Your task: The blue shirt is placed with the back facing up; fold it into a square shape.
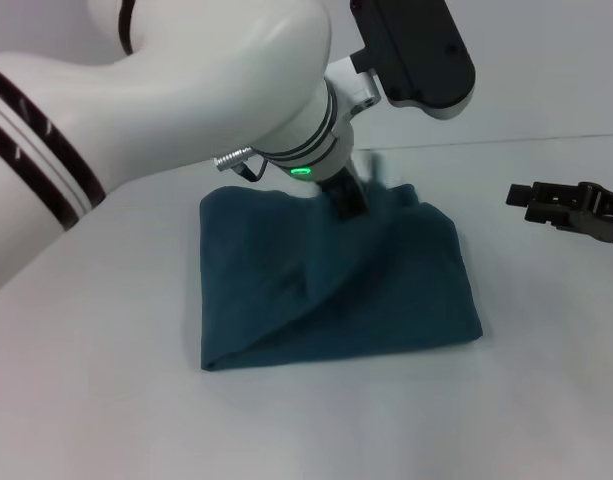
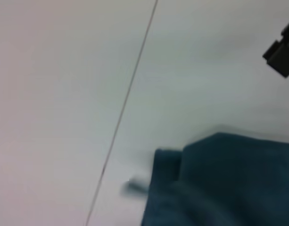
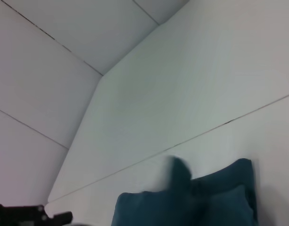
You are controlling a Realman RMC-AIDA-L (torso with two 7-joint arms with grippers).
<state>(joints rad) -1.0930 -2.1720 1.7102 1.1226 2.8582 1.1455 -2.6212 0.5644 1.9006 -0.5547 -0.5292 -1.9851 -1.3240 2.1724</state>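
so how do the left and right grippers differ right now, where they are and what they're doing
The left gripper is raised above the far edge of the blue shirt, touching the fabric; the right gripper hangs off to the shirt's right, clear of it. The left arm reaches across the scene, while only the right gripper's tip shows at the edge. The left one's fingers don't show clearly enough to read.
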